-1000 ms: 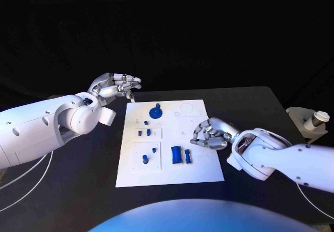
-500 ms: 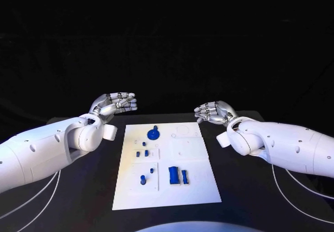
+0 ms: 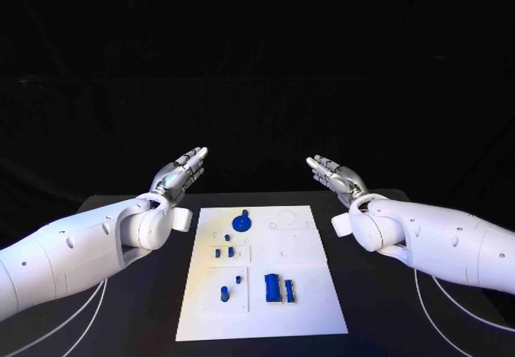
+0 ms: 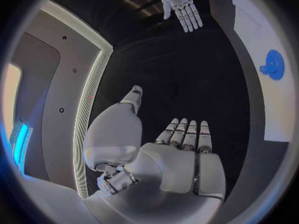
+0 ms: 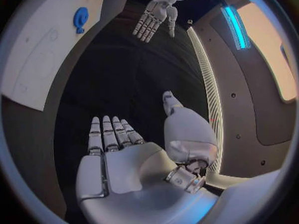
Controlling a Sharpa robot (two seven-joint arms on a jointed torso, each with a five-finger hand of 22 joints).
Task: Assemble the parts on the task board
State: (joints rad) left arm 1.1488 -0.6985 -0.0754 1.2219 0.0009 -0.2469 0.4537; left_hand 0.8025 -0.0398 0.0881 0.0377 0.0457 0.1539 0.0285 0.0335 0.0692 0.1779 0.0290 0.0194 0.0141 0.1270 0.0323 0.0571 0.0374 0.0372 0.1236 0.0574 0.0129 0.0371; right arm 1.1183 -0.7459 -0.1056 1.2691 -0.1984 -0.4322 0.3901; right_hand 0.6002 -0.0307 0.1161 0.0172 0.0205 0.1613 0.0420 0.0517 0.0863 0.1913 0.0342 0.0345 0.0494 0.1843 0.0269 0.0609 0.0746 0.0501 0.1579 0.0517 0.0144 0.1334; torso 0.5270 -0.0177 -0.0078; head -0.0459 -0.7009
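Note:
The white task board point(image 3: 306, 305) lies in the middle of the black table. A round blue part point(image 3: 242, 221) sits near its far edge, small blue pieces point(image 3: 223, 252) in the middle left, and two upright blue blocks point(image 3: 279, 288) toward the front. My left hand point(image 3: 181, 173) is raised above the table's far left, fingers straight and apart, holding nothing. My right hand point(image 3: 334, 177) mirrors it on the far right, flat and empty. The left wrist view shows the left hand's palm point(image 4: 177, 159), the right hand point(image 4: 181, 4) and the round blue part point(image 4: 273, 65).
Black table point(image 3: 397, 312) surrounds the board on all sides. White cables point(image 3: 75, 320) trail along the table under my left arm, and more cable point(image 3: 429, 323) runs under my right arm.
The view has shifted. Both hands have uncurled from loosely bent fingers to flat, straight fingers and stayed about as high. A second ago the right hand hovered beside the board's right edge.

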